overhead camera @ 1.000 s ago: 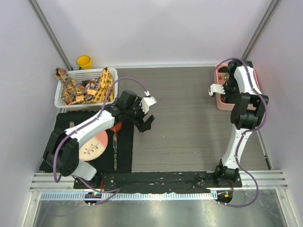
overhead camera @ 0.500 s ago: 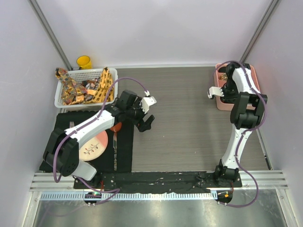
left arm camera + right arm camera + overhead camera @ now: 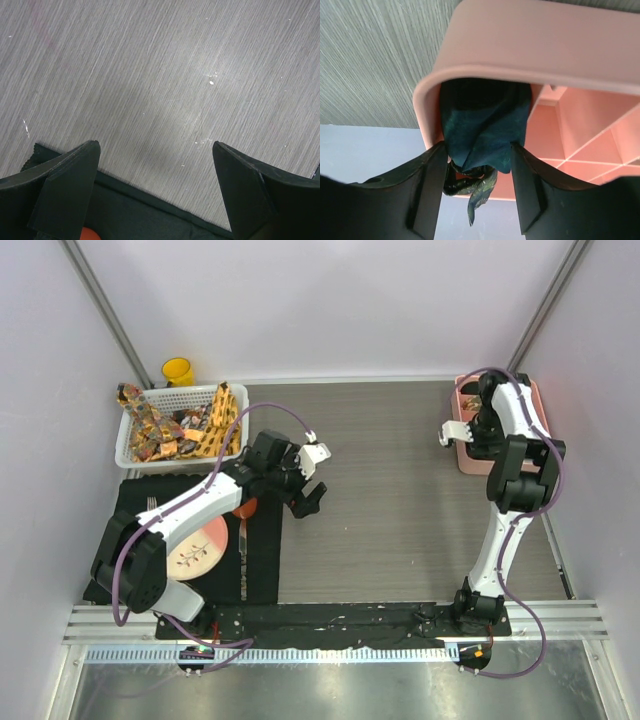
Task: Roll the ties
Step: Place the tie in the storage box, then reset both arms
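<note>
My right gripper point(image 3: 477, 150) is at the near-left corner of a pink divided box point(image 3: 530, 45), part open around a bunched dark teal tie point(image 3: 480, 125) that sits in the corner compartment. A patterned green end hangs below the fingers. In the top view this gripper point(image 3: 455, 432) is at the box's left wall point(image 3: 466, 462). Yellow-orange patterned ties point(image 3: 222, 420) and brownish multicolour ties point(image 3: 150, 425) lie piled in a white basket point(image 3: 125, 455). My left gripper point(image 3: 312, 478) is open and empty over bare table, just past the black placemat's edge point(image 3: 140, 215).
The black placemat point(image 3: 262, 560) carries a plate point(image 3: 195, 550), a fork point(image 3: 152, 505), a knife point(image 3: 241, 550) and an orange-red item point(image 3: 245, 508). A yellow cup point(image 3: 178, 371) stands behind the basket. Grey walls close in the table on three sides.
My right gripper has stayed in place at the pink box with the teal tie. The left arm has barely moved.
</note>
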